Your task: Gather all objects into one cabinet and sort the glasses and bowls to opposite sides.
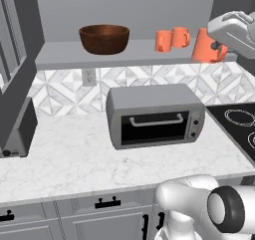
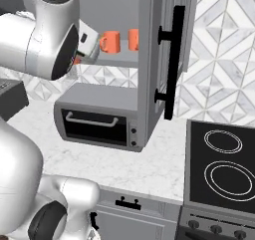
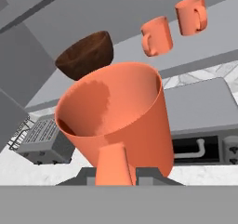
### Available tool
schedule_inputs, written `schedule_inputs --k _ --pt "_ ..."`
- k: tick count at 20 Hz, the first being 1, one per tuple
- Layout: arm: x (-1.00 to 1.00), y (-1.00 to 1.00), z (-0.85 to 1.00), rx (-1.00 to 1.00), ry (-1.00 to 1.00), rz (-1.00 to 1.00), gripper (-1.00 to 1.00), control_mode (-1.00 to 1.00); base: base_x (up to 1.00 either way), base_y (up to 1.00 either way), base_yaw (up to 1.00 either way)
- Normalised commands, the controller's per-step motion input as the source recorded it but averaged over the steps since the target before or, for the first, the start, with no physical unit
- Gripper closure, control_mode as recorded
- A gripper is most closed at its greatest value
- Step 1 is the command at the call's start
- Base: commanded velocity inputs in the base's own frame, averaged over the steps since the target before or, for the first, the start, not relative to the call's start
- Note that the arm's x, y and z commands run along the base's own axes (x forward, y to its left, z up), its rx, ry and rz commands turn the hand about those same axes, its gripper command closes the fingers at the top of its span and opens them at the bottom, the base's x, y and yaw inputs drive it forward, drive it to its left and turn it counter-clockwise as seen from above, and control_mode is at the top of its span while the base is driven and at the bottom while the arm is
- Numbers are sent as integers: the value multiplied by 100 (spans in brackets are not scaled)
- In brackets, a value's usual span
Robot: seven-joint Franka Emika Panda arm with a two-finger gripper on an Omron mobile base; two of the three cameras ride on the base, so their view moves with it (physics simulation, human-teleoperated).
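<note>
Gripper (image 1: 218, 47), at the right end of the cabinet shelf (image 1: 64, 57), is closed on an orange mug (image 1: 205, 46), whose open mouth and handle fill the hand view just above the finger tips. Two more orange mugs (image 1: 163, 41) (image 1: 181, 37) stand side by side on the shelf to the left of the held one, and the wide dark brown bowl (image 1: 104, 39) sits well apart at the shelf's left part. Below, a grey toaster oven (image 1: 155, 115) rests on the marble counter (image 1: 69, 159), with the black cooktop (image 1: 239, 124) to its right and the open cabinet door (image 2: 149, 60) with its black bar handle (image 2: 173, 62) in the right base view.
</note>
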Motion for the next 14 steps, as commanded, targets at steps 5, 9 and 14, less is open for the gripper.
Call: schedule_inputs --k 5,9,14 --pt "66 -57 13 11 0 -3 100 -100 0 0 0" --pt "36 -7 -10 9 3 2 100 -100 0 0 0" --pt "60 -24 -22 4 0 0 100 -100 0 0 0"
